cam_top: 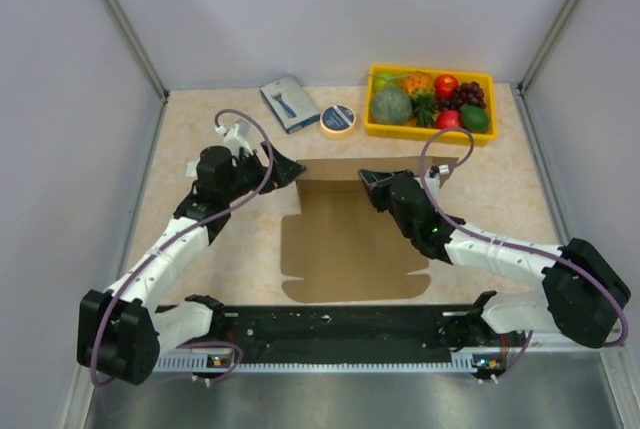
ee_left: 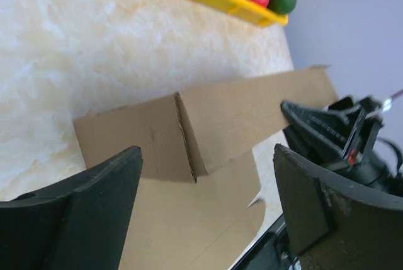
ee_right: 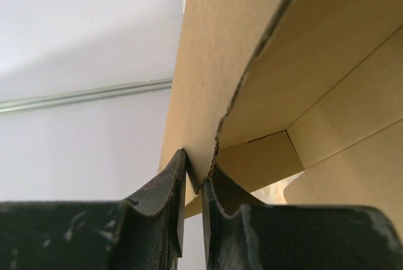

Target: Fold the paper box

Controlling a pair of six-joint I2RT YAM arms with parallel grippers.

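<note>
Standing up from the far edge of the plain brown box (cam_top: 350,244), one long panel is seen pinched by the right claw (cam_top: 368,179). Its jaws are closed tight on the panel's cardboard edge, near the middle of its length. The rest of the sheet is spread flat on the table (cam_top: 200,134), between the two arms.

The left claw (cam_top: 290,171) is held at the panel's left end, spread wide with nothing in its grasp. In the left wrist view the raised panel and its short corner flap are framed ahead of the open fingers (ee_left: 94,201). Whether they touch the card cannot be told.

No print is shown on the box. Any lettering on the blue-grey packet (cam_top: 289,102) is too small to be read.

One box, one packet, one tape roll (cam_top: 338,118) and one yellow tray (cam_top: 425,133) are counted. The last three are set along the far side of the table, well apart from both claws. The fruit (cam_top: 391,105) in the tray is heaped too closely to be counted.
</note>
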